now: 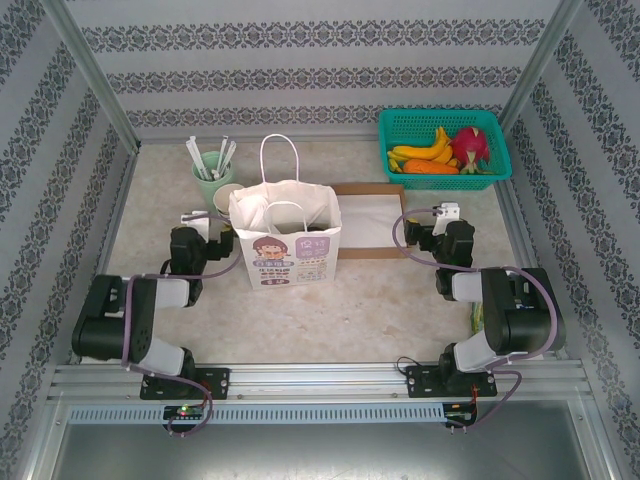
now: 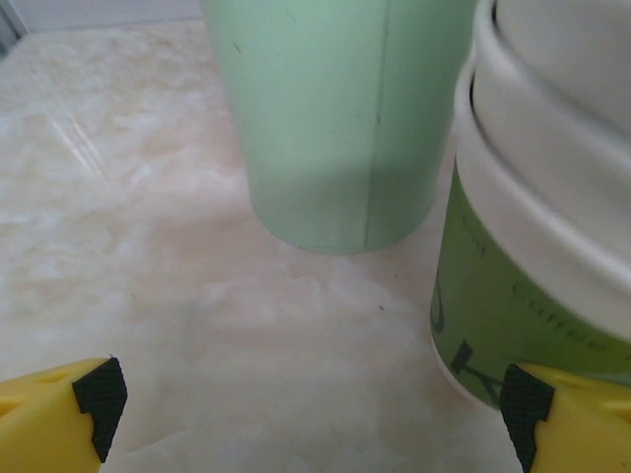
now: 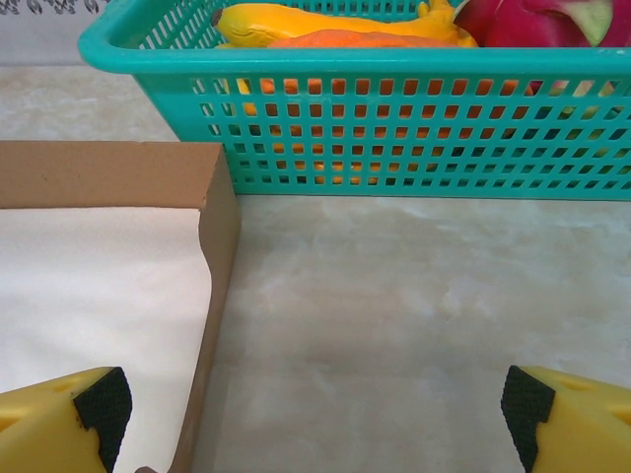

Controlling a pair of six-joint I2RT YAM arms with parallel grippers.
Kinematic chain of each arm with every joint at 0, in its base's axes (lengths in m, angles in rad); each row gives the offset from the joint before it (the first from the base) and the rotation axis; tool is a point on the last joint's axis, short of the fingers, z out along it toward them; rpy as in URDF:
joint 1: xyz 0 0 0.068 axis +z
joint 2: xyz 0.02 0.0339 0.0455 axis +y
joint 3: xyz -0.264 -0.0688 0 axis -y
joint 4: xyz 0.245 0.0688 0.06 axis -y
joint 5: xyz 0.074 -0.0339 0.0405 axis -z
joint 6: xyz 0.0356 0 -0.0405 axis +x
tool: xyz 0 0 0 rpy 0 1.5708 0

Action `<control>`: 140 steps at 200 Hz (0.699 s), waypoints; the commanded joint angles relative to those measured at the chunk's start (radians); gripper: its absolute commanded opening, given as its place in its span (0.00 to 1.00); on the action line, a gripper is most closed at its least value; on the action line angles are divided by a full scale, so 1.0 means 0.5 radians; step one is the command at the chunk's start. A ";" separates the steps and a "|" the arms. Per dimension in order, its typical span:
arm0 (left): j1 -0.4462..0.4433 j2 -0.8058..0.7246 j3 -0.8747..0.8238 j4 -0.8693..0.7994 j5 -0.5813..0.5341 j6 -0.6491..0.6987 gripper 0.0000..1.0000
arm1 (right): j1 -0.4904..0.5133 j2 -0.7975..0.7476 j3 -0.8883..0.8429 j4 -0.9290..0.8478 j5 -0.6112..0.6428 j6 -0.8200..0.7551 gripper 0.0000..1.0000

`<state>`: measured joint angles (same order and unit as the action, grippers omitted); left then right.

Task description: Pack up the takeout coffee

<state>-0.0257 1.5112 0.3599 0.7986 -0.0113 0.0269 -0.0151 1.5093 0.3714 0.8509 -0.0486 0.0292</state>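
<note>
Top view, paper bag (image 1: pixel 285 235): stands open in the middle of the worktop (image 1: pixel 380 300), handles up.
Top view, left end effector (image 1: pixel 197 220): jaws wide apart, empty, just left of the bag, near the takeout coffee and the mint mug (image 1: pixel 210 170).
Top view, right end effector (image 1: pixel 445 212): jaws wide apart, empty, at the right end of the cardboard tray (image 1: pixel 370 220).
Top view, takeout coffee: sits between the mint mug and the paper bag.
Left wrist, fingertips (image 2: pixel 99 394): spread wide with nothing between them; the takeout coffee is just beside the right one, the mug behind.
Right wrist, fingertips (image 3: pixel 99 404): spread wide over the tray's side wall and bare worktop, with the teal basket (image 3: pixel 394 138) of fruit beyond.
</note>
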 commanded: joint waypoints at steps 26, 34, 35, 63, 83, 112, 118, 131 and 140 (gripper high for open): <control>-0.001 0.092 0.059 0.154 -0.363 -0.163 0.99 | 0.019 0.000 0.034 0.075 0.040 0.009 0.98; -0.007 0.103 0.059 0.166 -0.379 -0.158 0.99 | 0.021 0.001 0.035 0.075 0.042 0.005 0.98; -0.007 0.099 0.059 0.154 -0.379 -0.161 0.99 | 0.021 0.000 0.034 0.075 0.044 0.006 0.98; -0.007 0.101 0.060 0.158 -0.379 -0.162 0.99 | 0.039 0.000 0.035 0.075 0.095 -0.006 0.98; -0.007 0.093 0.056 0.156 -0.376 -0.163 0.99 | 0.045 0.000 0.034 0.072 0.111 -0.009 0.98; -0.007 0.095 0.065 0.143 -0.313 -0.134 0.99 | 0.045 0.000 0.035 0.072 0.112 -0.009 0.98; -0.006 0.095 0.068 0.138 -0.307 -0.134 0.99 | 0.045 0.000 0.037 0.072 0.112 -0.010 0.98; -0.004 0.095 0.075 0.127 -0.302 -0.134 0.99 | 0.045 0.000 0.037 0.072 0.111 -0.009 0.98; 0.004 0.099 0.080 0.121 -0.287 -0.141 0.99 | 0.046 0.001 0.035 0.072 0.111 -0.009 0.98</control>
<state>-0.0261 1.5635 0.3779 0.8276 -0.1730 -0.0338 -0.0017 1.5093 0.3714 0.8509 -0.0078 0.0261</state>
